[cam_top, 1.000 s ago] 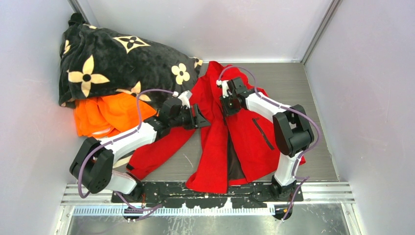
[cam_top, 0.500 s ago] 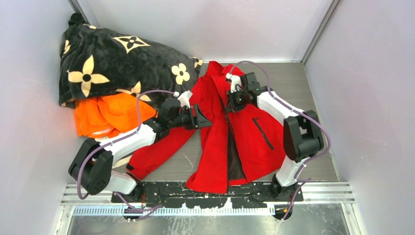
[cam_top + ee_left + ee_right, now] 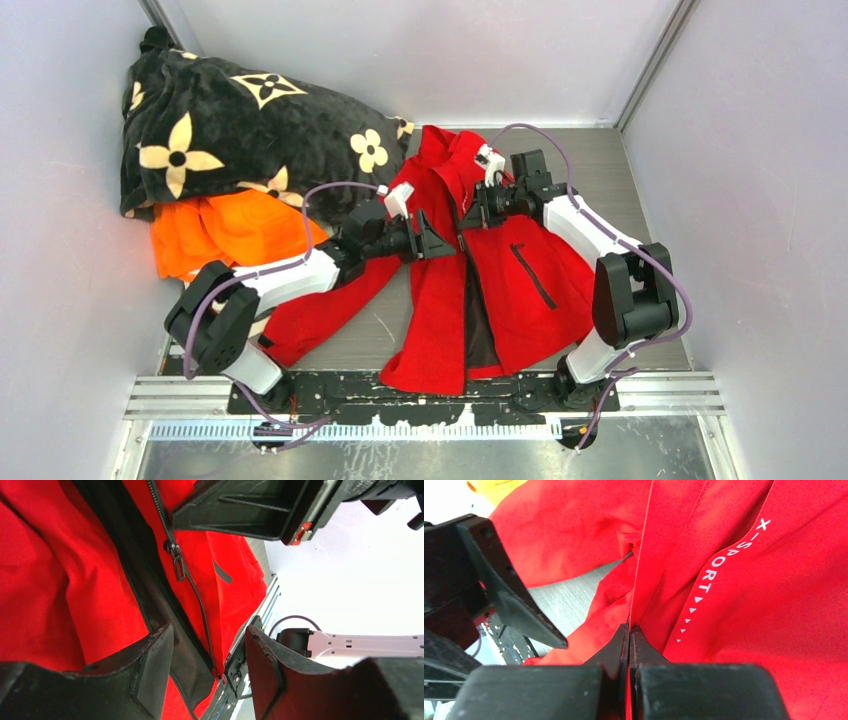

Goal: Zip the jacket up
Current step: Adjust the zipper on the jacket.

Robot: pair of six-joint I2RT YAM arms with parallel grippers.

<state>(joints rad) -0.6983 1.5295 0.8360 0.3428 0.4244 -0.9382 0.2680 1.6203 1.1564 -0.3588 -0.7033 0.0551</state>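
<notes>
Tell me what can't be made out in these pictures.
Top view: the zip pull, clear from the left wrist, is too small to find; the blanket covers most of the orange garment.
Right wrist view: the right gripper is shut on the jacket; its fingers hide whether zip is inside.

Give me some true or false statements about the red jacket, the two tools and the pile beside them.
1. The right tool is shut on fabric of the bright red thin jacket. True.
2. The left tool grips the small dark zip slider. False: its jaws stand open, and the slider lies beyond them, untouched.
3. The jacket is zipped to the hem. False: its lower front gapes, showing the dark lining.
4. The orange garment lies partly under the black flower-patterned blanket. True.
</notes>
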